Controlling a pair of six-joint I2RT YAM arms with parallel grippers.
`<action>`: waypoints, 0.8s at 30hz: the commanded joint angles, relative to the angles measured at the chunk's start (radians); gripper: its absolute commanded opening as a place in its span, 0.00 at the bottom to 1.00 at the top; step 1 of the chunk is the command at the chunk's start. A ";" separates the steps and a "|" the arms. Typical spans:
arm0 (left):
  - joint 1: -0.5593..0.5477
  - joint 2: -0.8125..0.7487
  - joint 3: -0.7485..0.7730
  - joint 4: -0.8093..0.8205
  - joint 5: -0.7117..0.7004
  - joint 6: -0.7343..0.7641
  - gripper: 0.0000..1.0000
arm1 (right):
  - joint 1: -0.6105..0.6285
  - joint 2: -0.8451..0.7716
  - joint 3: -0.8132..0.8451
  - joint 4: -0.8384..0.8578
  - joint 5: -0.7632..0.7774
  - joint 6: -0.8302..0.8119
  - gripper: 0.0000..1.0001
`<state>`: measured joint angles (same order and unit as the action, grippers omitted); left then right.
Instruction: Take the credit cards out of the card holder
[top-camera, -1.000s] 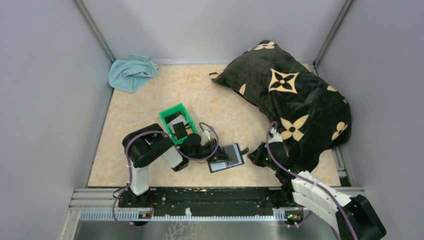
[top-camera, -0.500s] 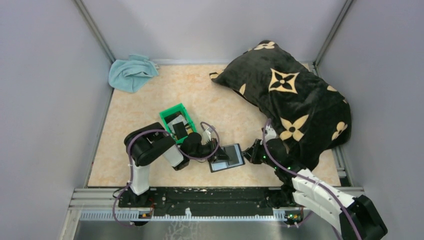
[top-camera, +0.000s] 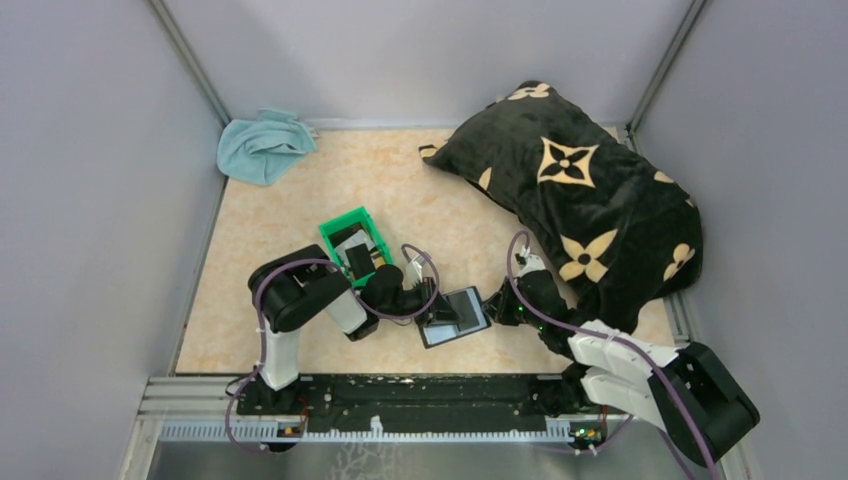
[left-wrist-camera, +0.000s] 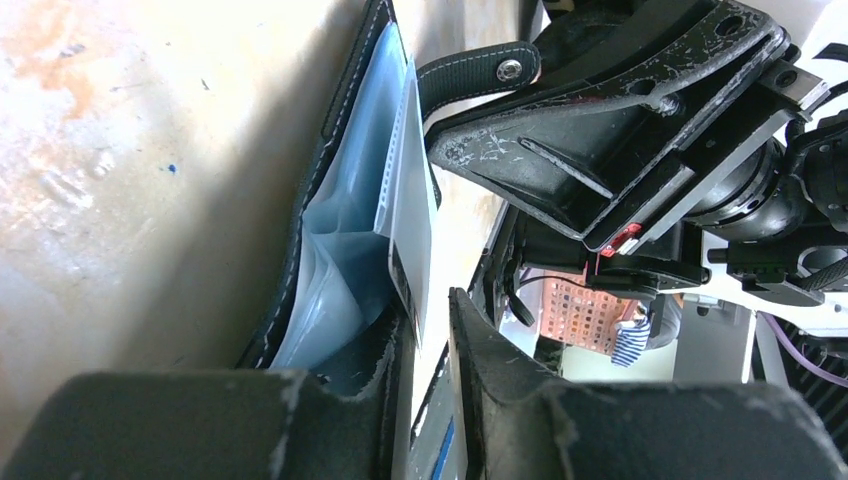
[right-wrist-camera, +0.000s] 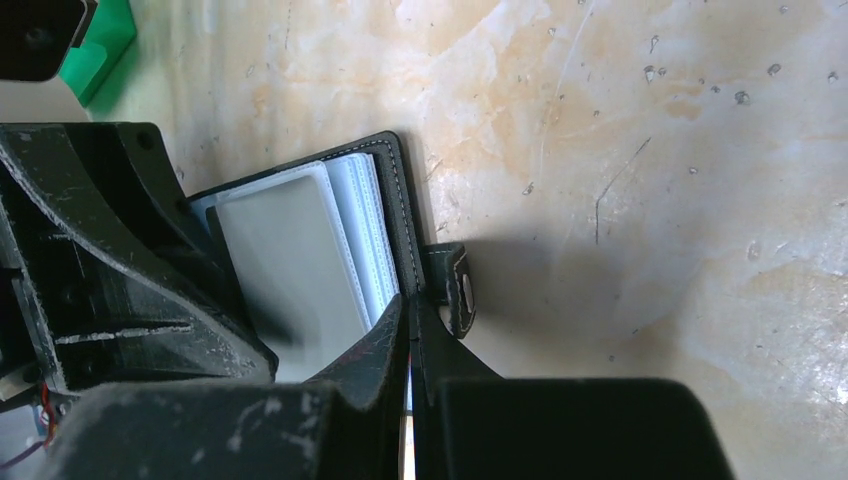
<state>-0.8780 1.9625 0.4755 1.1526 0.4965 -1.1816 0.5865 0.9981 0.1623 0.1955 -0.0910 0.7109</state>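
Observation:
The black card holder (top-camera: 462, 312) lies open on the table, its grey-blue sleeves showing in the left wrist view (left-wrist-camera: 340, 200). My left gripper (top-camera: 428, 312) is at its left side. Its jaws (left-wrist-camera: 430, 310) stand close around a pale grey-white credit card (left-wrist-camera: 412, 230) that sticks out of a sleeve. The card also shows in the right wrist view (right-wrist-camera: 290, 260). My right gripper (top-camera: 495, 305) is shut (right-wrist-camera: 410, 310) and empty against the holder's right cover edge (right-wrist-camera: 405, 200), next to its snap strap (right-wrist-camera: 455, 290). Other cards (top-camera: 352, 245) lie in the green bin (top-camera: 340, 228).
A large black cushion with tan flowers (top-camera: 580, 190) fills the right side, just behind my right arm. A light blue cloth (top-camera: 262, 145) lies in the far left corner. The green bin stands just behind my left gripper. Grey walls enclose the table.
My right gripper has moved slightly left at the holder's right edge, still shut. My left gripper and the holder have stayed in place.

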 joint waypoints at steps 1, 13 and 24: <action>0.002 0.007 0.008 0.060 0.033 0.008 0.25 | -0.011 0.022 -0.010 0.051 0.041 0.019 0.00; 0.060 -0.031 -0.086 0.145 0.046 -0.024 0.25 | -0.054 0.047 0.012 0.003 0.071 0.067 0.00; 0.088 -0.043 -0.100 0.131 0.061 -0.021 0.19 | -0.065 0.069 0.047 -0.013 0.043 0.059 0.00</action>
<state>-0.7990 1.9278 0.3687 1.2423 0.5404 -1.2110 0.5385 1.0454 0.1761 0.2150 -0.0772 0.7883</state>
